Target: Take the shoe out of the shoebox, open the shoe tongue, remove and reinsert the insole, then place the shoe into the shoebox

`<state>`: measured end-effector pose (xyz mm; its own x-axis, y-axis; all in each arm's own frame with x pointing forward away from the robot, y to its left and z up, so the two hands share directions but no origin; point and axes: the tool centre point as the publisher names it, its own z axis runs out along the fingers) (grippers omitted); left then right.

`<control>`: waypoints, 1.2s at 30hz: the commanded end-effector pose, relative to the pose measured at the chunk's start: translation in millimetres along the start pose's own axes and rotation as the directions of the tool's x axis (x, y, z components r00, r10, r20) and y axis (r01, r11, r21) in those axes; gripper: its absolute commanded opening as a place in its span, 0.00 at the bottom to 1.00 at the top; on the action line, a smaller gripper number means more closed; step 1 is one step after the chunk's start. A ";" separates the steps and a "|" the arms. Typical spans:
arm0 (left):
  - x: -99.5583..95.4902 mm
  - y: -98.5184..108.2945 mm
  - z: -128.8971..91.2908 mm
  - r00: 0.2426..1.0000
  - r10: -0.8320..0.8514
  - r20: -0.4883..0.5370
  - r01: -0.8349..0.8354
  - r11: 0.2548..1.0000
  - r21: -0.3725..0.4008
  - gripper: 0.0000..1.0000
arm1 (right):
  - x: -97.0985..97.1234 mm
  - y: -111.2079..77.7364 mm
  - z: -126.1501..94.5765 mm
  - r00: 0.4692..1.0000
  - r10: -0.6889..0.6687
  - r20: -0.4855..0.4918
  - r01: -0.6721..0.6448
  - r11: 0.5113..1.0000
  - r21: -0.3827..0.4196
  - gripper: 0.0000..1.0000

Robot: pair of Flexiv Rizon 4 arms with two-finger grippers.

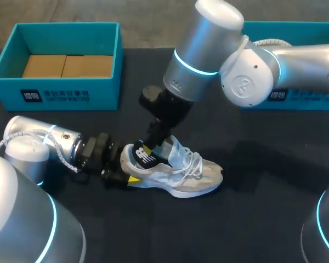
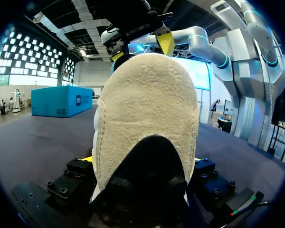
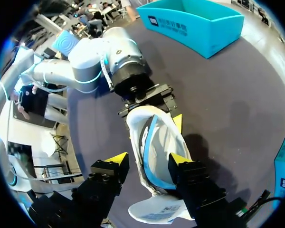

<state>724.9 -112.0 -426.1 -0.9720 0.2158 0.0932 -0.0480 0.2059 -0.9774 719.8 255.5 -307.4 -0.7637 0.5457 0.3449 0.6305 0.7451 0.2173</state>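
One shoe (image 1: 178, 172) on the tabletop (image 1: 263, 219), two end effectors at it, two teal shoeboxes at the back.

Count: 1 white and beige lace-up shoe, lying outside both boxes near the middle, sole down, toe toward my right. There are 2 arms. The left end effector (image 1: 120, 176) lies low and is clenched on the heel from two sides. The right end effector (image 1: 153, 147) comes down over the collar, released: its fingers are spread, one against the shoe's side, the other off the shoe with dark cloth showing between. The open shoebox (image 1: 60, 90) is at the far left, with 2 brown cardboard pieces (image 1: 66, 66) flat inside. The second shoebox (image 1: 285, 26) is at the far right, mostly hidden behind the right arm. The tabletop is covered in dark matte cloth.
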 end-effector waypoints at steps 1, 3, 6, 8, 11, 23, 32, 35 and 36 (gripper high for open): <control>0.0 1.1 0.7 1.000 0.000 0.001 0.000 1.000 -0.001 0.00 | -0.4 -3.5 3.4 1.000 0.016 -0.004 -0.016 1.000 -0.007 0.53; 0.0 1.1 0.7 1.000 0.000 0.001 0.000 1.000 -0.001 0.00 | -1.5 -4.3 5.7 1.000 0.023 -0.010 -0.023 1.000 -0.009 0.55; 0.0 1.1 0.7 1.000 0.000 0.001 0.000 1.000 -0.001 0.00 | -1.9 -4.1 10.1 0.999 0.027 -0.023 -0.028 1.000 -0.013 0.54; 0.0 1.1 0.7 1.000 0.000 0.001 0.000 1.000 -0.001 0.00 | -2.3 -3.9 12.5 0.999 0.028 -0.031 -0.029 0.999 -0.013 0.52; 0.0 1.1 0.7 1.000 0.000 0.001 0.000 1.000 -0.001 0.00 | -3.1 -4.0 14.5 0.999 0.030 -0.038 -0.031 0.999 -0.014 0.51; 0.0 1.1 0.7 1.000 0.000 0.001 0.000 1.000 -0.001 0.00 | -2.7 -5.7 20.3 0.998 0.038 -0.052 -0.039 0.999 -0.012 0.47; 0.0 1.1 0.7 1.000 0.000 0.001 0.000 1.000 -0.001 0.00 | -5.3 -7.2 31.7 0.996 0.044 -0.082 -0.045 0.999 -0.004 0.46; 0.0 1.1 0.7 1.000 0.000 0.001 0.000 1.000 -0.001 0.00 | -7.1 -8.6 34.2 0.995 0.049 -0.087 -0.049 0.999 -0.006 0.45; 0.0 1.1 0.7 1.000 0.000 0.001 0.000 1.000 -0.001 0.00 | -7.1 -8.6 34.2 0.995 0.049 -0.087 -0.049 0.999 -0.006 0.45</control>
<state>725.0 -112.0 -426.1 -0.9720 0.2158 0.0932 -0.0480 0.2059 -0.9774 714.3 256.3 -336.8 -0.7180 0.5492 0.4275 0.6683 0.7156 0.2032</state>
